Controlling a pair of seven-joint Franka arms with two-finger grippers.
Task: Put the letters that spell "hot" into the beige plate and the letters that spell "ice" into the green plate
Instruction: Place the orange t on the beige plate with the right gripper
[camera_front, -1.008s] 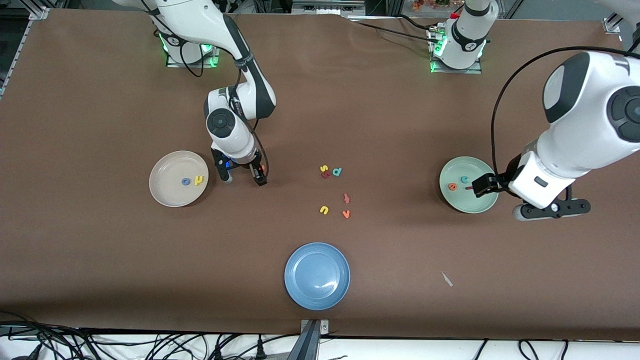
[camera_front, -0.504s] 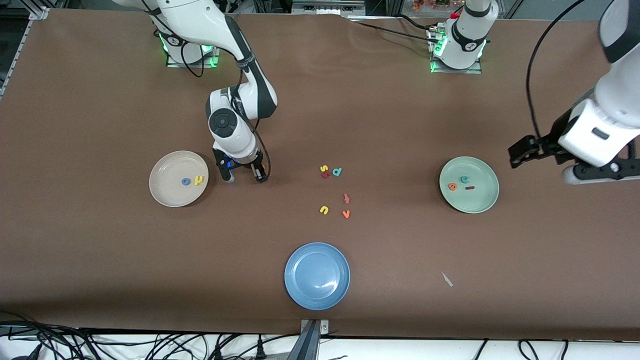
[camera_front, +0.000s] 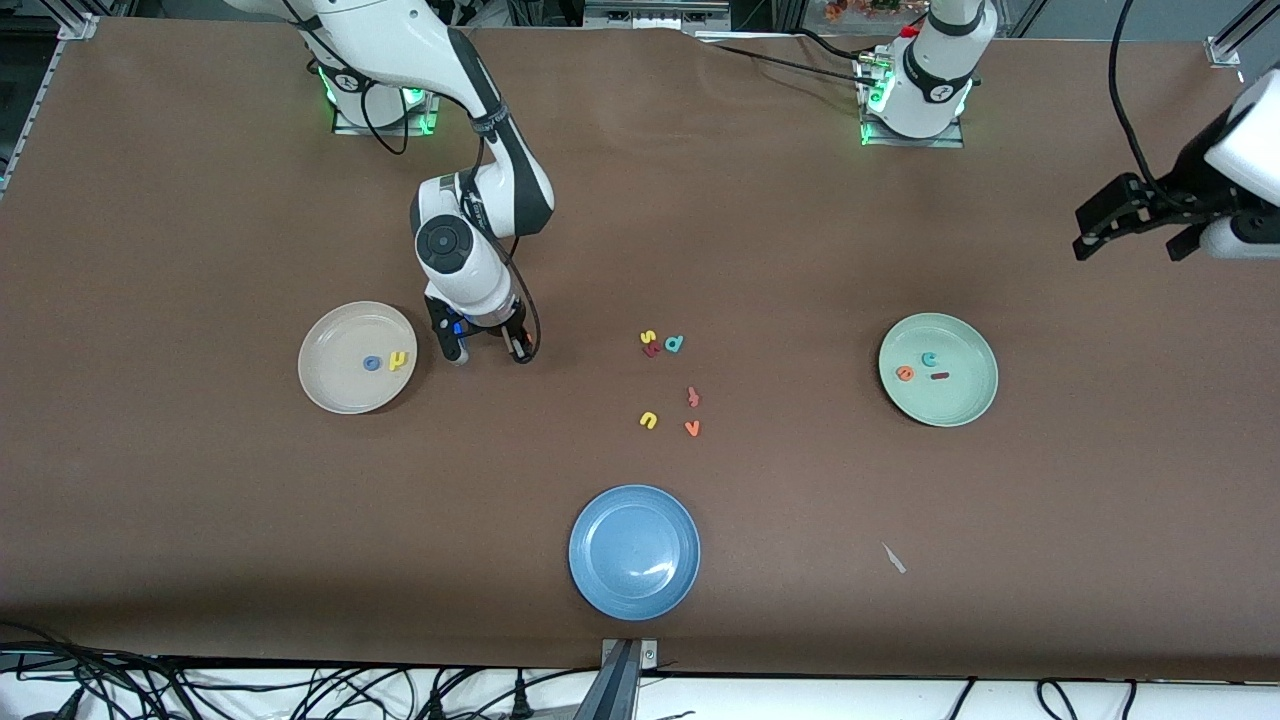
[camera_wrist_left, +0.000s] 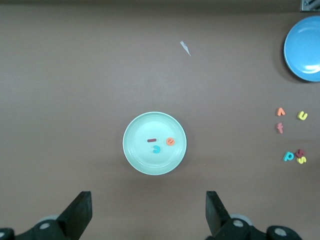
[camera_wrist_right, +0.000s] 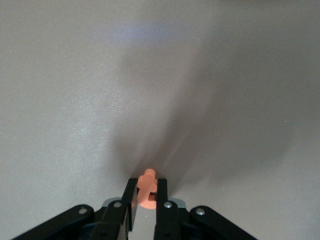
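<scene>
A brown table seen from above carries three round plates and small foam letters. The beige plate is the landmark here. In it lie a blue o and a yellow h, side by side.

Just beside the beige plate, toward the left arm's end of the table, the right end effector is low at the table with its fingers pinched together on an orange t, which stands up between the fingertips in the right wrist view.

Well away from the beige plate, toward the left arm's end, the green plate holds an orange e, a teal c and a dark red i.

Between the two plates, loose letters lie on the table: a yellow s, a teal d, a dark red letter, an orange-red letter, a yellow u and an orange v. A blue plate lies nearer the camera than these.

The left end effector hangs high over the table near the green plate, fingers wide apart and holding nothing.
</scene>
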